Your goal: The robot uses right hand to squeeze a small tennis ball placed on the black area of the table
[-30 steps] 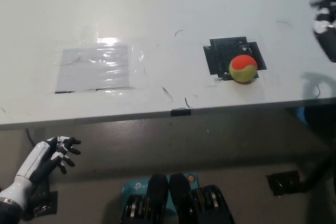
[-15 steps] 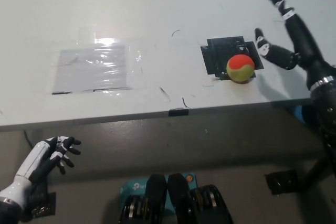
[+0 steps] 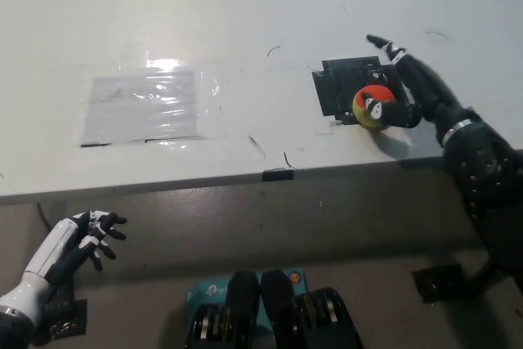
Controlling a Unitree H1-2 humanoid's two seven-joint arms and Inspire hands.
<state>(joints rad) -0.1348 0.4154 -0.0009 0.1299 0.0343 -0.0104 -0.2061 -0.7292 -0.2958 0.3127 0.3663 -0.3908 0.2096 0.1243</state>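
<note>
Right robot hand point(image 3: 400, 96): you see it black, coming in from the right edge and held up over the tennis ball, one finger stretched out past the far side of the ball and another above its near face; the fingers are open over the ball and have not yet closed on it
Tennis ball point(image 3: 370, 107): small, orange on top and yellow-green below, sitting at the near right corner of the black area, below the right robot hand
Black area point(image 3: 343, 87): a dark taped patch right of the middle of the surface, the ball on its near edge
Surface point(image 3: 245, 6): pale grey, with a few thin dark scuff marks near the patch
Clear taped patch point(image 3: 147, 104): shiny, glare on its far edge, well apart from the ball to the left
Left robot hand point(image 3: 82, 239): white, resting below the front edge of the surface at lower left, fingers apart and holding nothing
</note>
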